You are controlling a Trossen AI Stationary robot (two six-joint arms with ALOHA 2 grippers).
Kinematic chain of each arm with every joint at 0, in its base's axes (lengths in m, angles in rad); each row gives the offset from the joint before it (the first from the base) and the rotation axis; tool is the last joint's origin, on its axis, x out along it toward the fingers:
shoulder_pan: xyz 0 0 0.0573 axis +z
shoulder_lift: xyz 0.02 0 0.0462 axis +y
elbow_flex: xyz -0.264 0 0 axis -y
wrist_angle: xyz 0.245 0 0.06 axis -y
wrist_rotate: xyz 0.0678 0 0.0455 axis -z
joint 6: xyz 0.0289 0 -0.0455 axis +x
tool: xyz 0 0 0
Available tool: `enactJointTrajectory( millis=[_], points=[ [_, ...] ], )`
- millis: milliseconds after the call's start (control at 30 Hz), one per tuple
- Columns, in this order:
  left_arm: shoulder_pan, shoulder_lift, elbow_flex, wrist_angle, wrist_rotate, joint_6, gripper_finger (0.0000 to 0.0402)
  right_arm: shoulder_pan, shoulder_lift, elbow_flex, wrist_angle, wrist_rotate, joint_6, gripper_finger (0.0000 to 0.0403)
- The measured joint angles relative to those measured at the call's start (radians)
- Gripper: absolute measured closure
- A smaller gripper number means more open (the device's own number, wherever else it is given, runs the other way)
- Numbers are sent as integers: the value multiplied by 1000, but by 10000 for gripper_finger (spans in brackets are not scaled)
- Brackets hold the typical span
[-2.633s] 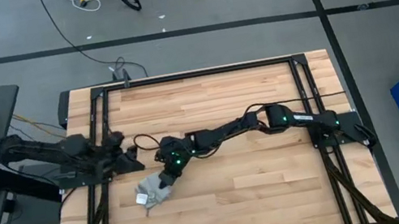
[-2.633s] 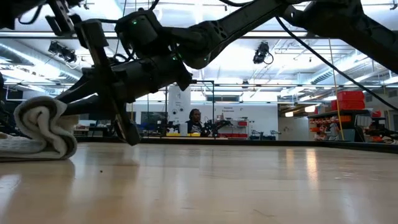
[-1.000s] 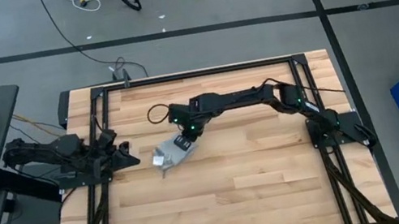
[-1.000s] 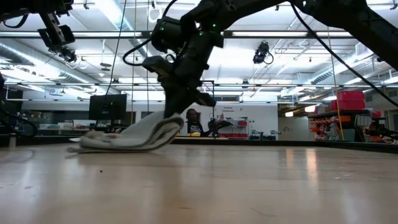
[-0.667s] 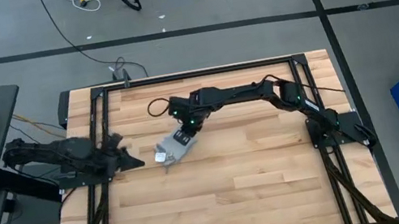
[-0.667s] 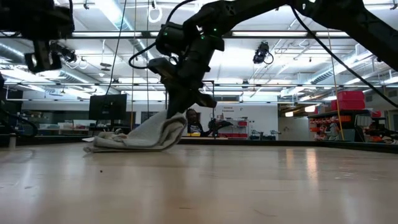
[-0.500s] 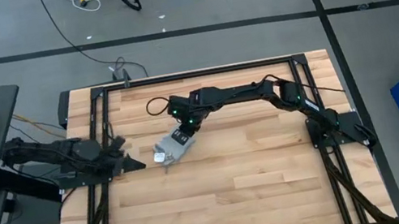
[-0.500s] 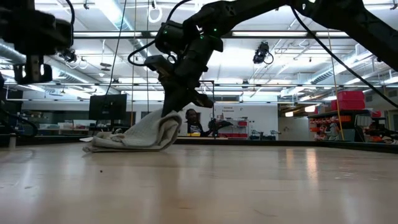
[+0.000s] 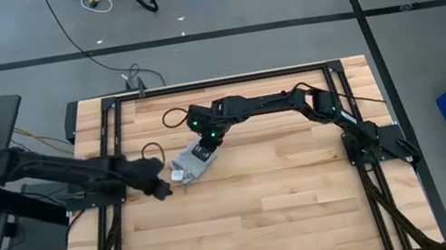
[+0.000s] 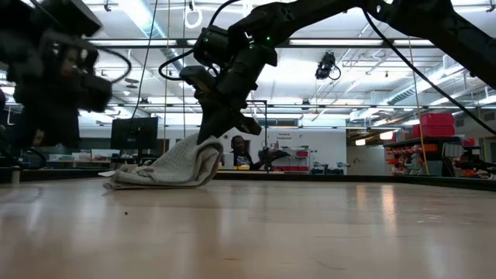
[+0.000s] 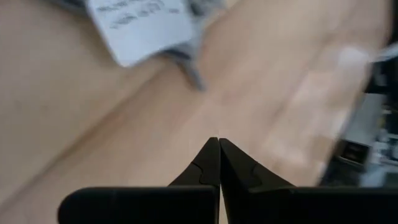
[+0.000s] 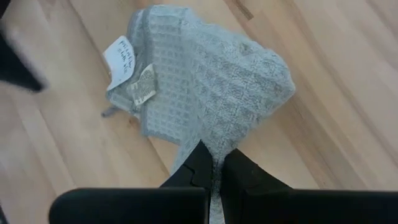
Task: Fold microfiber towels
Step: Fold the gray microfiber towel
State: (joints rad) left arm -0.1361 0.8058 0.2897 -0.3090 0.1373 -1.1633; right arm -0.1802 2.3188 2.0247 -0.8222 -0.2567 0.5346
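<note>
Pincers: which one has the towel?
The right pincer, shut on the towel and lifting one edge. The left pincer is shut on nothing, just beside the towel's tag.

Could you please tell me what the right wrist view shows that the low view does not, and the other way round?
Only the right wrist view shows the white tag and the towel's waffle weave, with the cloth pinched in the right gripper. Only the low view shows the room behind the table, with a person in it. Both show the bunched towel lifted at one end by the right gripper.
</note>
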Motion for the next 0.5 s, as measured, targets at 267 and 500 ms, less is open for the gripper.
enactJointTrajectory(
  millis=[267, 500],
  points=[
    [128, 211, 0, 169, 34, 77, 402, 0, 0, 0, -25, -52, -68, 392],
    [220, 287, 0, 164, 39, 114, 402, 11, 0, 0, -46, -179, -161, 392]
  ],
)
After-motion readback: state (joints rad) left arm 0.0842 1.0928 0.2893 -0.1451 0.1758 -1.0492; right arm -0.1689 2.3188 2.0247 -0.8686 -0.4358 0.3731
